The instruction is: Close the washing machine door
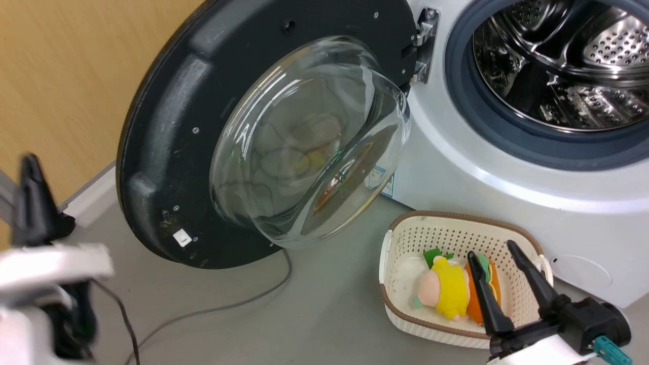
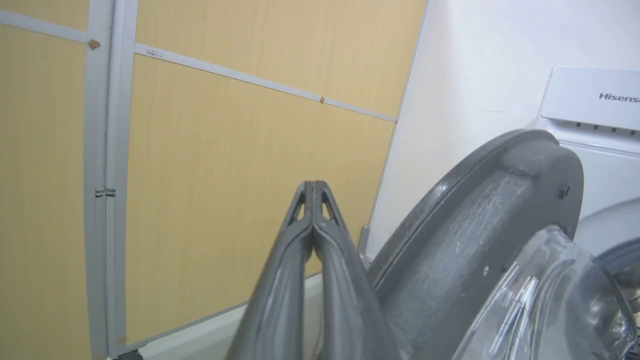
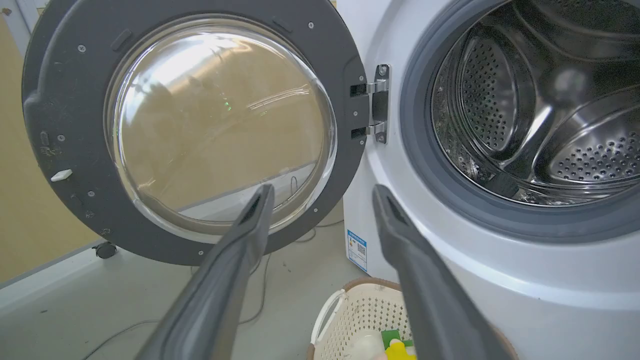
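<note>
The washing machine door (image 1: 167, 152) stands wide open, its black rim around a bulging glass bowl (image 1: 309, 142), hinged by metal (image 1: 425, 45) to the white washing machine (image 1: 456, 167). The steel drum (image 1: 563, 66) lies open inside its grey gasket. My left gripper (image 1: 29, 162) is shut on nothing, low at the left, apart from the door's outer edge; the left wrist view has its closed tips (image 2: 313, 186) beside the door (image 2: 475, 235). Over the basket my right gripper (image 1: 493, 252) is open and holds nothing. Its wrist view faces the door (image 3: 65, 100) and the washing machine (image 3: 500, 280) between spread fingers (image 3: 322, 192).
A cream perforated basket (image 1: 405, 233) with a yellow plush toy (image 1: 448, 286) and an orange one sits on the grey floor against the washer front. A thin cable (image 1: 228, 304) trails across the floor under the door. A wooden wall panel (image 1: 66, 76) runs behind the door.
</note>
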You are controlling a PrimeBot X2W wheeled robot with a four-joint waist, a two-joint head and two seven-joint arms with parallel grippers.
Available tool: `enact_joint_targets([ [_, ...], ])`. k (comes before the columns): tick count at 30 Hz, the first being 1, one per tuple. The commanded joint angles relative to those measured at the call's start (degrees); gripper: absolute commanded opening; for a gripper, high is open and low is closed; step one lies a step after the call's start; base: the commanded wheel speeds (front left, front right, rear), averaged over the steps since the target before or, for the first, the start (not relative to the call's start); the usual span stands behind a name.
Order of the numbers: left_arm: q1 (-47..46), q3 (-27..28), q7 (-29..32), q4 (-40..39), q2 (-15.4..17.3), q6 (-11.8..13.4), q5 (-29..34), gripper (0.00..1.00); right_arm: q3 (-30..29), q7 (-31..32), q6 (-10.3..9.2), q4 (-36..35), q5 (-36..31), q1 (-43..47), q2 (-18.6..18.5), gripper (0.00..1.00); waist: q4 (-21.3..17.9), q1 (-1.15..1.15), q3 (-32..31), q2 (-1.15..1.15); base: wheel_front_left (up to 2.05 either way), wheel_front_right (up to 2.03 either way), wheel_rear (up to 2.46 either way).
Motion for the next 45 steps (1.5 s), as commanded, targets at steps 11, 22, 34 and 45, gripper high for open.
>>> enact_joint_targets([
  [11,-17.8,13.6,22.8,24.3,4.2,-1.6,-29.5,0.00,0.3,-0.3,0.03,-1.4,-0.8,-0.4,-2.0,1.00,-2.5,0.00,4.0,0.00,0.00,0.00,0.00],
  [22,-18.5,14.0,46.5,29.4,3.1,-2.4,-44.4,0.00,0.4,-0.3,0.03,-1.0,-0.7,-0.3,-2.6,1.00,-3.1,0.00,4.0,0.00,0.00,0.00,0.00],
  [34,-7.9,12.4,63.0,17.4,-0.6,-2.7,-53.4,0.00,-0.3,-0.3,0.03,0.3,-0.7,0.1,-0.4,1.00,-4.4,0.00,0.1,0.00,0.00,0.00,0.00],
  [45,-0.6,6.7,70.7,4.8,-4.9,0.9,-55.7,0.00,-2.4,-0.3,0.03,0.6,-1.0,1.6,1.8,1.00,-8.6,0.00,-4.2,0.00,0.00,0.00,0.00],
])
